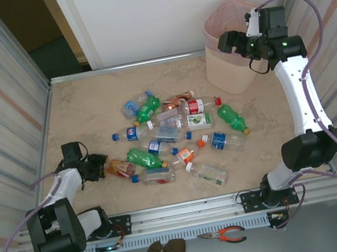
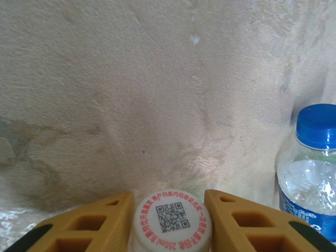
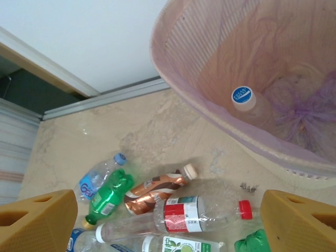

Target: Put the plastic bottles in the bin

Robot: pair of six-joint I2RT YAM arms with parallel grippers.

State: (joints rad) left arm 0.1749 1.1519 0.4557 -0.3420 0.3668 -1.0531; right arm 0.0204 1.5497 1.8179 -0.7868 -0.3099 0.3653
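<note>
Top external view shows you the plastic bottles [image 1: 176, 134] lying in a loose pile in the middle of the tabletop [image 1: 75, 109]. They are clear, green and brown, with blue, red, white and orange caps. The bin [image 1: 228, 74] stands at the far right of the tabletop, near the pile but not touching it. It has a thin pink bag over its rim.

Your left gripper [image 1: 97, 165] is low down at the left end of the pile, right at the last bottle there. In the left wrist view, its two yellow fingers [image 2: 94, 228] sit one on each side of the white-cap bottle [image 2: 172, 220]. They press against the cap, which has a little square code on it. So the left gripper is pinching that bottle by its cap. A blue-cap bottle [image 2: 310, 173] lies just beside it on the right.

Your right gripper [image 1: 227, 42] is up high, over the bin. Its yellow fingers are spread wide, one at each bottom corner of the right wrist view, and nothing is between them. In that view you look down into the bin, and one clear bottle [image 3: 247, 102] with a blue cap lies at the bottom of the pink bag. On the tabletop below you can see a green bottle [image 3: 107, 197], a brown bottle [image 3: 152, 189] and a red-label bottle [image 3: 194, 212] lying on their sides.
</note>
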